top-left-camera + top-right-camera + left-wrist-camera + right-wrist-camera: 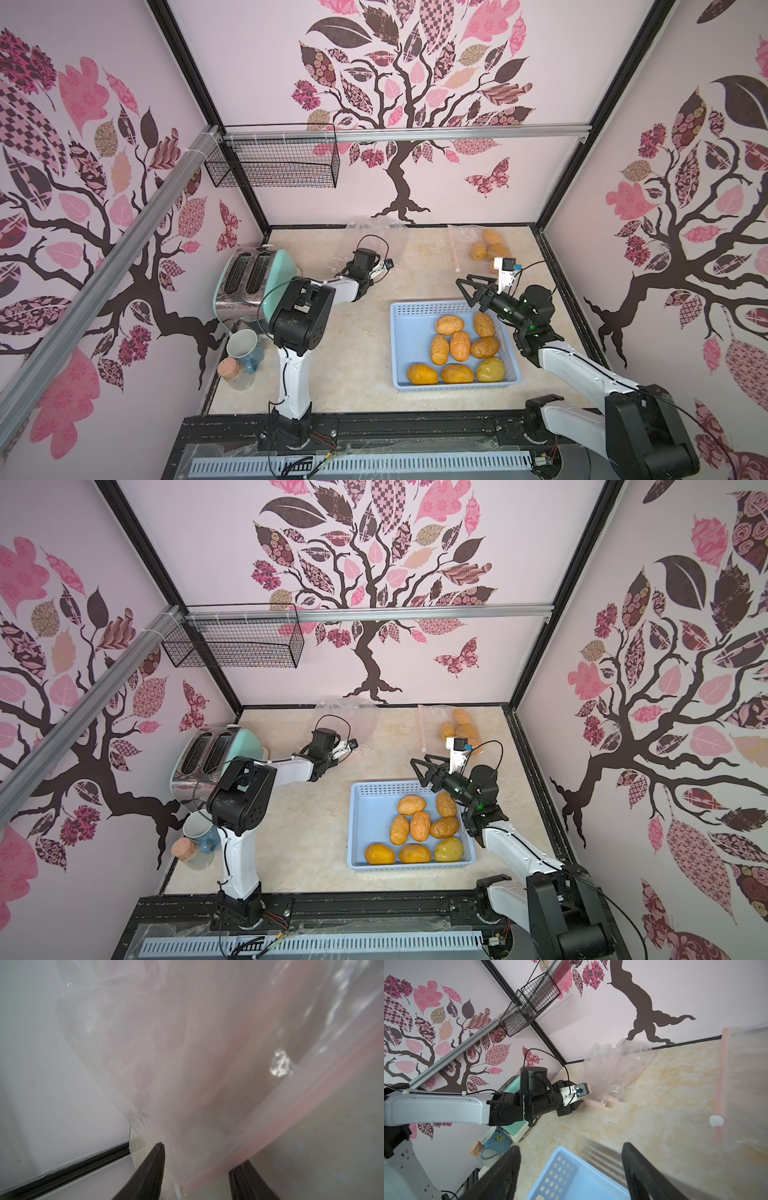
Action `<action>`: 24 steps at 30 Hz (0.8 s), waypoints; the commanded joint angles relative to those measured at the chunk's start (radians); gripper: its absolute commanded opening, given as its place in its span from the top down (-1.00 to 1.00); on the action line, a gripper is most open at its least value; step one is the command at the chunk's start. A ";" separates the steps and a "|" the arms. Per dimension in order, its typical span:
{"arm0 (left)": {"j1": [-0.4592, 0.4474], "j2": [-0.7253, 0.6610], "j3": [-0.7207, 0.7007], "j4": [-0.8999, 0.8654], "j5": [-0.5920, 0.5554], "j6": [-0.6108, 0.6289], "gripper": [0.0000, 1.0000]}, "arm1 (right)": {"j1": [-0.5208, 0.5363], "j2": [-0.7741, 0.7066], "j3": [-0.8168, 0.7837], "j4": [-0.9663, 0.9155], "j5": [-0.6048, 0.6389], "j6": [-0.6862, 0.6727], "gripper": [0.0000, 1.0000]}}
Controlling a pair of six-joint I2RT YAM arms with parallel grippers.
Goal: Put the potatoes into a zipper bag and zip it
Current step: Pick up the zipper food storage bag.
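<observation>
Blue basket (411, 328) around eight potatoes (460, 345)

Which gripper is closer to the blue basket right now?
Right. The right gripper hovers by the blue basket's far rim; the left gripper is off across the table, at the crumpled clear bag.

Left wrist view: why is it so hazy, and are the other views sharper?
Left wrist view: the clear zipper bag sits close to the lens, unfocused, with one glare patch. Right wrist view: streaky blur over the blue basket rim. Both top views: sharp.
</observation>
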 commanded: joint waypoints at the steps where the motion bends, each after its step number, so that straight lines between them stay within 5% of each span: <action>1: 0.006 0.021 -0.001 0.124 -0.021 0.030 -0.02 | 0.006 0.012 0.001 0.026 -0.020 0.002 -0.59; 24: 0.017 0.101 0.029 0.283 -0.063 -0.048 0.31 | 0.009 0.017 -0.002 0.025 -0.015 -0.007 -0.59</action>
